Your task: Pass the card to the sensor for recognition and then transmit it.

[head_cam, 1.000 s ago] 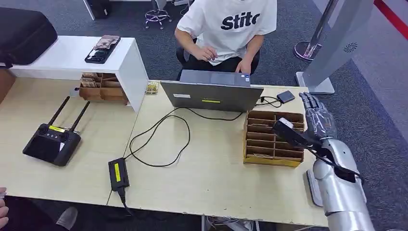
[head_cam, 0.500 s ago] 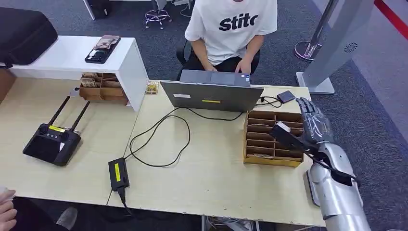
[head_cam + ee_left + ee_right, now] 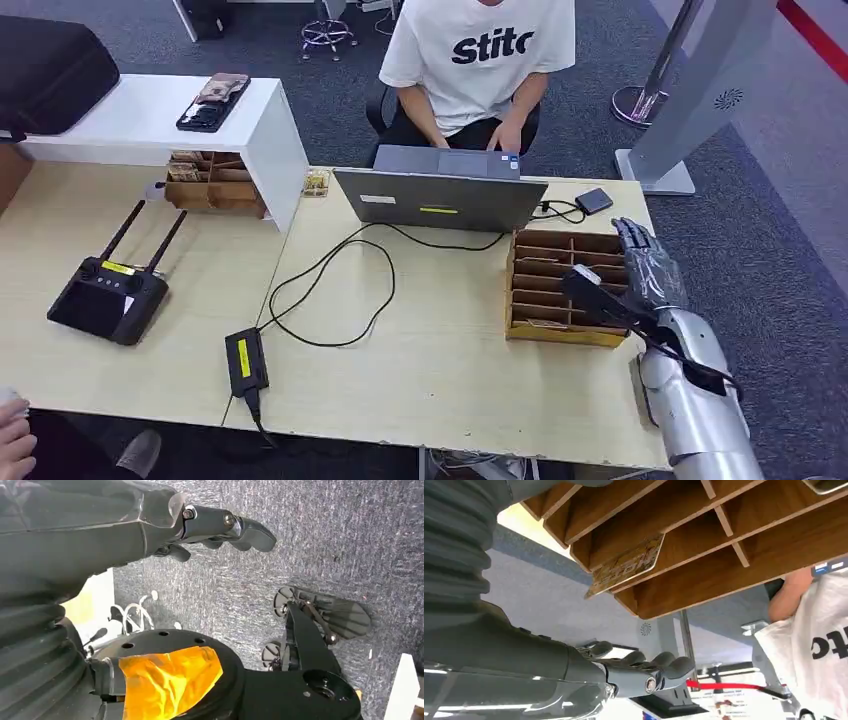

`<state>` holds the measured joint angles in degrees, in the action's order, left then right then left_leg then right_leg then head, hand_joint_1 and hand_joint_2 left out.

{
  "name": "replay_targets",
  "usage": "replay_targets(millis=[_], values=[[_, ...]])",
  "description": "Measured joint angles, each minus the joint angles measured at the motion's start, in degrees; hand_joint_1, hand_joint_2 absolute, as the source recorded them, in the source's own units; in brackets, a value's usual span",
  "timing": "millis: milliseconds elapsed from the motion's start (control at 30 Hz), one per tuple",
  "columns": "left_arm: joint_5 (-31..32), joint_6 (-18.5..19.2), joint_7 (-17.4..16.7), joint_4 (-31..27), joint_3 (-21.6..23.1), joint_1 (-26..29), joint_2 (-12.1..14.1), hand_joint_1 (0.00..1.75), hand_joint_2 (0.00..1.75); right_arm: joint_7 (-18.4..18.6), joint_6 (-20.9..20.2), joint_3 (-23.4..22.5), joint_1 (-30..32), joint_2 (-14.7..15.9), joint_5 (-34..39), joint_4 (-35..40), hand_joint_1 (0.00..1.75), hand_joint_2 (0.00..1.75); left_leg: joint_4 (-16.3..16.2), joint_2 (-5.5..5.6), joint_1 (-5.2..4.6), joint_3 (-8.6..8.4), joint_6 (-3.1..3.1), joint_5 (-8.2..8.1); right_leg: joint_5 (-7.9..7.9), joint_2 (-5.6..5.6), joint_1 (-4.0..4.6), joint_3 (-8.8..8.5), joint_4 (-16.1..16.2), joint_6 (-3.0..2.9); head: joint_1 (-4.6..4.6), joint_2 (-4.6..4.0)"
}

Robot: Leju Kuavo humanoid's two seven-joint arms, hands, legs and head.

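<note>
Since a second ago our right hand (image 3: 652, 268) has drawn back and down toward the near right corner of the wooden slotted rack (image 3: 568, 286), and the person in the white shirt (image 3: 477, 52) has shifted a little at the laptop (image 3: 440, 199).

Nearest us, the left hand (image 3: 220, 530) hangs over the carpet with its fingers loosely curled and nothing in them. The right hand hovers just beside the rack's right side, fingers apart and extended, gripping nothing.

The card (image 3: 625, 565) sits in the rack, its patterned corner jutting out of a slot near that open end. To do this step well we judge the hand must turn its palm toward the slot mouth and bring thumb and a finger onto the exposed corner, not the divider, then draw the card straight out along the slot so it doesn't jam or drag the light rack across the table (image 3: 420, 370).

Further off lies the small dark box (image 3: 593, 200) by the laptop, possibly the sensor; we cannot tell.
</note>
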<state>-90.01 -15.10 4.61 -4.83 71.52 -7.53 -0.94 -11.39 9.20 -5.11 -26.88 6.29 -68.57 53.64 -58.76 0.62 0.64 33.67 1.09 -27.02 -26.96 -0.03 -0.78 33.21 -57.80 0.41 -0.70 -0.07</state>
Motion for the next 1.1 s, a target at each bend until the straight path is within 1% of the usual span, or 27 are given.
replay_targets(millis=[33, 67, 100, 133, 233, 333, 400, 433, 500, 533, 567, 833, 933, 1033, 1100], values=[[0.0, -0.02, -0.07, 0.0, 0.0, 0.0, 0.04, 0.0, 1.75, 0.0, 0.07, -0.02, 0.0, 0.0, 0.0, -0.13, 0.16, 1.75, 0.0, 0.0, 0.0, 0.0, 0.0, 0.0, 0.0, 0.0, 0.0, 0.0, 0.0, 0.0, 0.0, 0.0], [0.0, -0.07, -0.07, 0.0, 0.0, 0.0, 0.11, 0.0, 1.75, -0.04, 0.09, -0.04, 0.0, 0.0, 0.0, -0.26, 1.15, 1.75, 0.0, 0.0, 0.0, 0.0, 0.0, 0.0, 0.0, 0.0, 0.0, 0.0, 0.0, 0.0, 0.0, 0.0], [0.0, -0.07, -0.04, 0.0, 0.0, 0.0, 0.13, 0.0, 1.75, -0.09, 0.09, -0.07, 0.01, 0.0, 0.0, -0.42, 1.36, 1.75, 0.0, 0.0, 0.0, 0.0, 0.0, 0.0, 0.0, 0.0, 0.0, 0.0, 0.0, 0.0, 0.0, 0.0], [0.0, -0.09, -0.07, 0.0, 0.0, 0.0, 0.2, 0.0, 1.75, -0.11, 0.07, -0.11, 0.05, 0.0, -0.02, -0.57, 1.43, 1.75, 0.0, 0.0, 0.0, 0.0, 0.0, 0.0, 0.0, 0.0, 0.0, 0.0, 0.0, 0.0, 0.0, 0.0], [0.0, -0.09, -0.07, 0.0, 0.0, 0.0, 0.26, 0.0, 1.75, -0.26, 0.09, -0.37, 0.15, 0.0, 0.0, -0.72, 1.43, 1.75, 0.0, 0.01, 0.0, 0.01, 0.0, 0.0, 0.0, -0.01, 0.0, 0.0, 0.0, 0.0, 0.02, 0.0], [0.0, -0.09, -0.07, 0.0, 0.0, 0.0, 0.31, 0.0, 1.75, -0.46, 0.07, -0.59, 0.18, 0.0, 0.0, -0.72, 1.55, 1.75, 0.0, 0.0, 0.0, 0.01, 0.0, 0.0, 0.0, 0.0, 0.0, 0.0, 0.0, 0.0, 0.0, 0.0], [0.0, -0.09, -0.07, 0.0, 0.0, 0.0, 0.35, 0.0, 1.75, -0.61, 0.07, -0.66, 0.19, 0.0, 0.0, -0.72, 1.59, 1.75, 0.0, 0.0, 0.0, 0.01, 0.0, 0.0, 0.0, 0.0, 0.0, 0.0, 0.0, 0.0, 0.0, 0.0], [0.0, -0.09, -0.07, 0.0, 0.0, 0.0, 0.35, 0.0, 1.75, -0.7, 0.07, -0.68, 0.15, 0.0, 0.09, -0.68, 1.55, 1.75, 0.0, 0.0, 0.0, 0.0, 0.0, 0.0, 0.0, 0.0, 0.0, 0.0, 0.0, 0.0, 0.0, 0.0], [0.0, -0.09, -0.07, 0.0, 0.0, 0.0, 0.37, 0.0, 1.75, -0.72, 0.02, -0.68, 0.2, 0.0, 0.07, -0.68, 1.57, 1.75, 0.0, 0.0, 0.0, 0.01, 0.0, 0.0, 0.0, -0.01, 0.0, 0.01, 0.0, 0.0, 0.02, 0.0], [0.0, -0.09, -0.07, 0.0, 0.0, 0.01, 0.37, 0.0, 1.75, -0.74, 0.02, -0.68, 0.18, 0.0, 0.09, -0.68, 1.54, 1.75, 0.0, 0.01, 0.0, 0.01, 0.0, 0.0, 0.0, -0.01, 0.0, 0.01, 0.0, 0.0, -0.02, 0.0], [0.0, -0.09, -0.07, 0.0, 0.0, 0.0, 0.37, 0.0, 1.75, -0.76, 0.02, -0.68, 0.17, -0.02, 0.09, -0.66, 1.59, 1.75, 0.0, 0.0, 0.0, 0.01, 0.0, 0.0, 0.0, -0.01, 0.0, 0.0, 0.0, 0.0, 0.0, 0.0], [0.0, -0.09, -0.07, 0.0, 0.0, 0.0, 0.37, 0.0, 1.75, -0.79, 0.02, -0.7, 0.21, -0.02, 0.09, -0.66, 1.57, 1.75, 0.0, 0.0, 0.0, 0.01, 0.0, 0.0, 0.0, 0.0, 0.0, 0.0, 0.0, 0.0, 0.0, 0.0], [0.0, -0.09, -0.07, 0.0, 0.0, 0.0, 0.37, 0.0, 1.75, -1.38, 0.42, -0.7, 0.19, -0.04, 0.18, -0.42, 1.73, 1.75, 0.0, 0.01, 0.0, 0.01, 0.0, 0.0, 0.0, -0.01, 0.0, 0.0, 0.0, 0.0, 0.0, 0.0], [0.0, -0.09, -0.07, 0.0, 0.0, 0.0, 0.37, 0.0, 1.75, -1.71, 0.68, -0.7, 0.19, -0.2, 0.42, 0.83, 1.71, 1.75, 0.0, 0.01, 0.0, 0.02, 0.0, 0.0, 0.0, -0.01, -0.01, 0.0, 0.0, 0.0, 0.0, 0.0], [0.0, -0.09, -0.07, 0.0, 0.0, 0.0, 0.37, 0.0, 1.75, -1.81, 0.74, -0.7, 0.18, -0.37, 0.55, 2.46, 1.75, 1.75, 0.0, 0.01, 0.0, 0.02, 0.0, 0.0, 0.0, -0.01, 0.0, 0.0, 0.0, 0.0, 0.0, 0.0]])
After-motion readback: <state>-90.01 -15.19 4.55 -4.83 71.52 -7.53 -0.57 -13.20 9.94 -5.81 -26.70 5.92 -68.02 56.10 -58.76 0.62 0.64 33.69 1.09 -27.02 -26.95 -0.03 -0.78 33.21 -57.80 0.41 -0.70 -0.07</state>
